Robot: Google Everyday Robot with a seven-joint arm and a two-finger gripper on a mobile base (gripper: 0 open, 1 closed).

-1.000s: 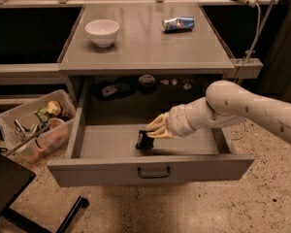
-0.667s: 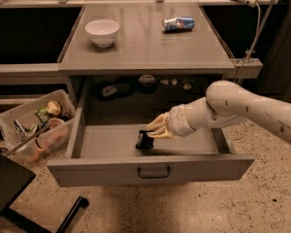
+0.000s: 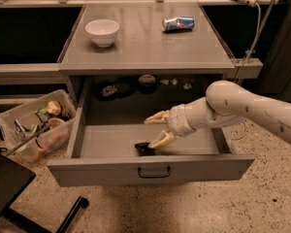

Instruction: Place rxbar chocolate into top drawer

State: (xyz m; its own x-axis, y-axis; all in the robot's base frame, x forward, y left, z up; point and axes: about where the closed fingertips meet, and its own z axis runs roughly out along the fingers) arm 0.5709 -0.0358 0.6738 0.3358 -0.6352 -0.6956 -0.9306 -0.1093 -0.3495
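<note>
Opened since 1 second ago, the tool point(image 3: 148, 134) hovers over the rxbar chocolate point(image 3: 144, 149) inside the top drawer point(image 3: 97, 172), lettering unreadable.

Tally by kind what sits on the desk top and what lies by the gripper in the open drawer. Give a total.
bowl: 1, white, on the desk top.
soda can: 1, on its side on the desk top.
rxbar chocolate: 1, on the top drawer floor, just below the open gripper.
Total: 3.

White arm point(image 3: 252, 106) extends from right, wrist point(image 3: 184, 119) angled left; end effector point(image 3: 156, 130) mid-view, fingers point(image 3: 155, 118) spread apart.
</note>
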